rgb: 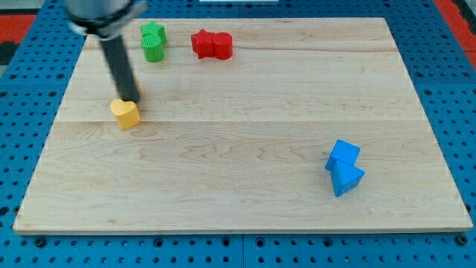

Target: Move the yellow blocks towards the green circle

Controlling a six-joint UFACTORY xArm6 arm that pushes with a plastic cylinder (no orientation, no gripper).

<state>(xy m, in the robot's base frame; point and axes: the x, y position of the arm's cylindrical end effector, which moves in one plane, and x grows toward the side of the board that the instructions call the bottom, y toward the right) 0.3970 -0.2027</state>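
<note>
A yellow heart-shaped block [126,113] lies at the view's left on the wooden board [245,149]. My tip [129,99] stands just above it, touching or almost touching its top edge. A sliver of a second yellow block [137,86] shows behind the rod's right side; its shape is hidden. Two green blocks stand together near the view's top left: a star-like one [154,32] and a round one [152,51] just below it. The round one is above and slightly right of my tip.
Two red blocks [212,45] touch each other at the view's top, right of the green ones. Two blue blocks [344,167] sit together at the view's lower right. A blue pegboard [30,89] surrounds the board.
</note>
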